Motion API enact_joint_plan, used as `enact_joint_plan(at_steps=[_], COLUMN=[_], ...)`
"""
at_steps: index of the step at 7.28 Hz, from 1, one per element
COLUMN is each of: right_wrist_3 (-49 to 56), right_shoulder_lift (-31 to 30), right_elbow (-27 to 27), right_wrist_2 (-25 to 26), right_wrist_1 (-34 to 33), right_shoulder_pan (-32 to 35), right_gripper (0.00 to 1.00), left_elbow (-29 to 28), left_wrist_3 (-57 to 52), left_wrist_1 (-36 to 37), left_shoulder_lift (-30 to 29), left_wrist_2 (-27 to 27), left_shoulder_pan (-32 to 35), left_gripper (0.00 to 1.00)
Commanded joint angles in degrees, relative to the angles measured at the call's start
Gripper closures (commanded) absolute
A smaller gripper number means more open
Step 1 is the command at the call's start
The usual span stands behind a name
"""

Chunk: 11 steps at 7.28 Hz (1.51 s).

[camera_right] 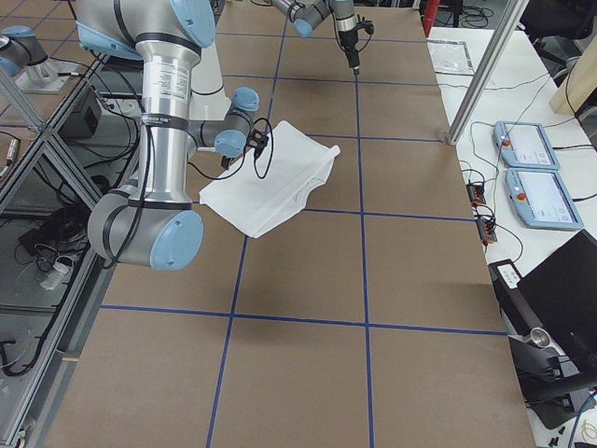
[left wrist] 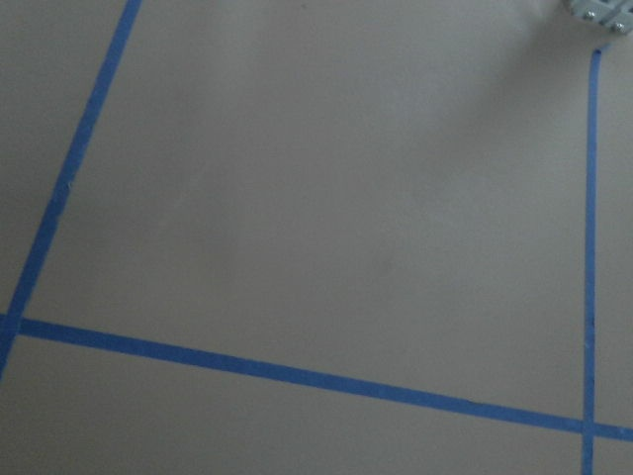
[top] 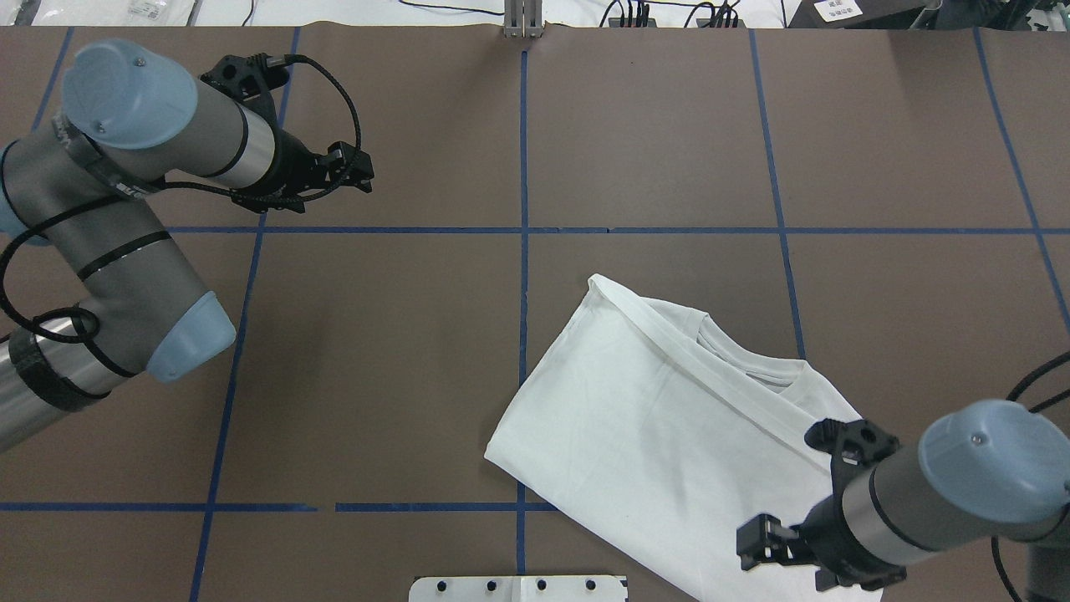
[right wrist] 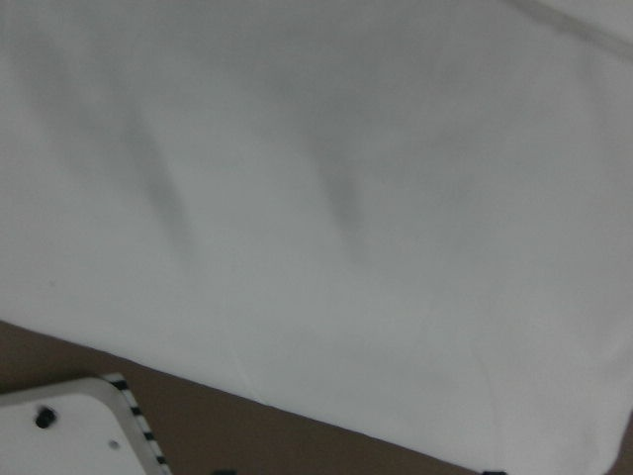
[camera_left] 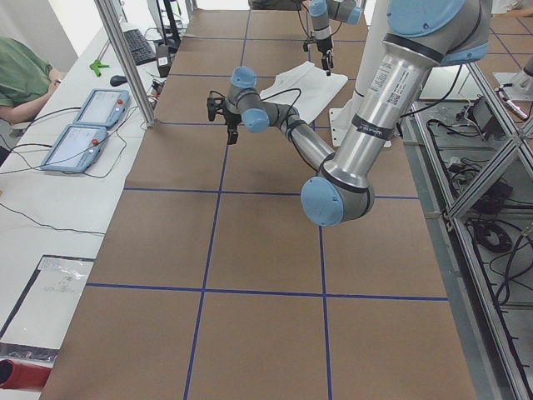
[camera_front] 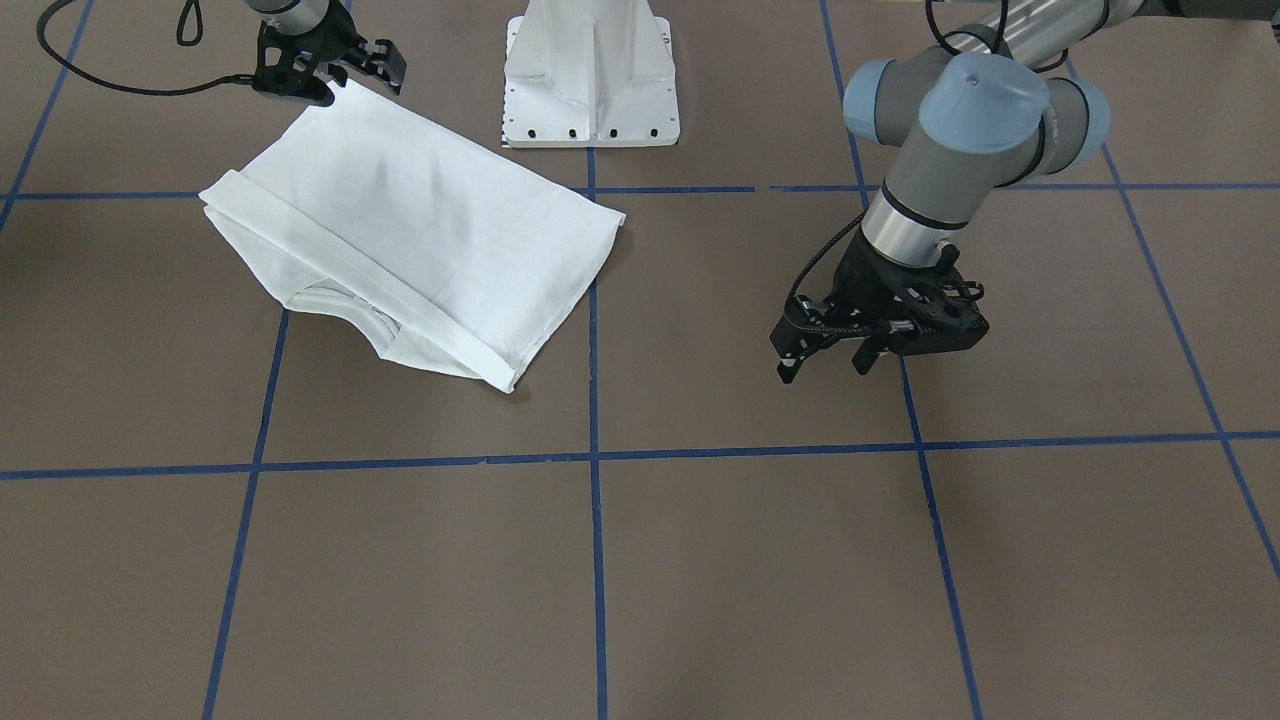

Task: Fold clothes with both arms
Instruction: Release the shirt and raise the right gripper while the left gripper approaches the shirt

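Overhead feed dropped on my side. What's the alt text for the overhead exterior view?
A folded white T-shirt lies askew on the brown table, right of centre, collar toward the far side. The right end effector is open over the shirt's near edge. The left end effector is open at far left, well away from it.

Shirt [camera_front: 420,220]: soft matt white cloth. Table [camera_front: 700,580] is covered in matt brown paper, marked with blue tape [camera_front: 594,520]. Left arm [camera_front: 960,150] is finished matt grey with smooth blue caps.
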<state>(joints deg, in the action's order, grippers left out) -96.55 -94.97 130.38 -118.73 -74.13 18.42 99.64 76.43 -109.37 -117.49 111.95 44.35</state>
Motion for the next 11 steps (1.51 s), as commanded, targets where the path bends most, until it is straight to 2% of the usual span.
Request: enact_joint_plan(at_steps=[1, 3, 4, 5, 6, 7, 9, 11], right_wrist_3=[0.83, 10.79, 14.34, 14.64, 14.38, 14.2, 14.2, 14.2], right_shoulder_lift=[8.62, 11.55, 12.6, 13.57, 16.11, 16.74, 16.75, 16.57], right_elbow=[-0.83, -2.49, -3.63, -6.08, -9.15, -9.88, -9.89, -10.06], right_wrist_2=[-0.45, -0.02, -0.27, -2.62, -9.17, -12.37, -12.23, -12.23], right_wrist_1=[-0.05, -0.05, -0.4, -0.31, -0.49, -0.49, -0.57, -0.66], right_shoulder_pan=[16.05, 23.48, 26.55, 30.06, 33.49, 35.18, 35.46, 35.72], right_gripper=[0.0, 0.0, 0.0, 0.0, 0.0, 0.0, 0.0, 0.0], left_elbow=[0.65, 3.35, 4.15, 3.03, 1.45, 0.31, -2.33, -2.34], left_wrist_3=[9.98, 24.05, 27.24, 28.49, 28.42, 28.42, 28.42, 28.42], left_wrist_1=[-0.49, -0.67, -0.58, -0.67, -0.84, -1.45, -4.44, -4.62], left_shoulder_lift=[-0.19, -1.24, -1.42, -2.9, -3.53, -3.53, -3.62, -4.15], left_wrist_2=[1.17, -0.06, -1.46, -1.73, -2.0, -2.09, -2.09, -2.09], left_shoulder_pan=[-8.18, -18.12, -21.9, -24.64, -24.84, -25.45, -25.81, -25.81], left_gripper=[0.01, 0.01, 0.02, 0.02, 0.03, 0.04, 0.1, 0.15])
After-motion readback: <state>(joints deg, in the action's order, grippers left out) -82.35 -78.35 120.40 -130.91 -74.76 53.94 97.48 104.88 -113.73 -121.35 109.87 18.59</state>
